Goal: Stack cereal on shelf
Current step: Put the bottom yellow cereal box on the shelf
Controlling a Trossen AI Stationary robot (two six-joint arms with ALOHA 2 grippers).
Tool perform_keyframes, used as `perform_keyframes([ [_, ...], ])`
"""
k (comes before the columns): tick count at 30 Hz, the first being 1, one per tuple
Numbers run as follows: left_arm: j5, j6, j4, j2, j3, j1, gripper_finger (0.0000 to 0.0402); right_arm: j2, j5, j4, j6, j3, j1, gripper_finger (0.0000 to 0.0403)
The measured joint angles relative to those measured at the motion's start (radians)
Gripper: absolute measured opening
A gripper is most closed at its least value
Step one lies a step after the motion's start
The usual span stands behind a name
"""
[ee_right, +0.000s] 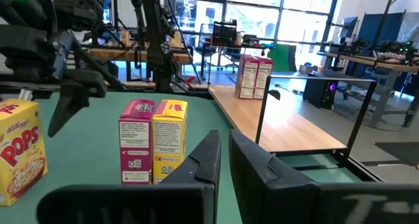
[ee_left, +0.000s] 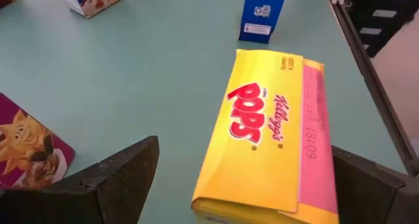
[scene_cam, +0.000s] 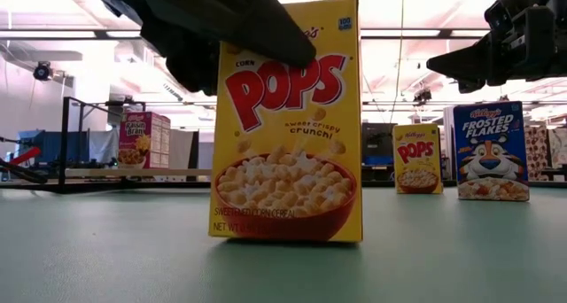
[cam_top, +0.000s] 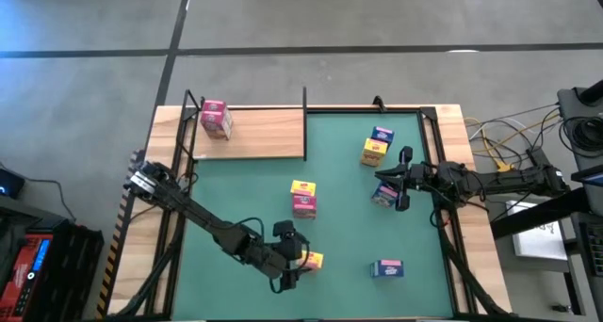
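A yellow Pops cereal box [scene_cam: 285, 126] stands upright on the green mat near the table's front. My left gripper [ee_left: 245, 185] is open above it, one finger [ee_left: 124, 178] on each side of its top, with a gap to the box on the left side only. My right gripper [ee_right: 224, 160] is shut and empty, raised above a blue Frosted Flakes box [cam_top: 383, 196] at the right. The light-wood shelf [cam_top: 259, 134] lies at the far left, and two pink boxes stand on it.
A yellow and pink pair of boxes [cam_top: 303, 199] stands mid-table. A yellow and blue pair [cam_top: 376, 148] stands at the far right. A blue box [cam_top: 387, 268] lies near the front right. Black posts [cam_top: 305, 105] rise at the shelf's edges.
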Motion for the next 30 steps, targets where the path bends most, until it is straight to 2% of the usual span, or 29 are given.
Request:
perform_keyframes([
  [4,0.000,-0.014,-0.015,0.000,0.000,-0.001,0.0320,0.000,0.000,0.000,0.000,0.000,0.000,0.0022],
  [19,0.001,-0.047,-0.059,-0.004,0.021,-0.001,0.0159,0.000,0.000,0.000,0.000,0.000,0.000,0.0022],
  [23,-0.001,-0.065,-0.071,-0.005,0.032,-0.001,0.0142,0.000,0.000,0.000,0.000,0.000,0.000,0.0022],
  [30,-0.028,-0.051,-0.158,-0.026,0.085,-0.004,0.0139,0.000,0.000,0.000,0.000,0.000,0.000,0.0022],
])
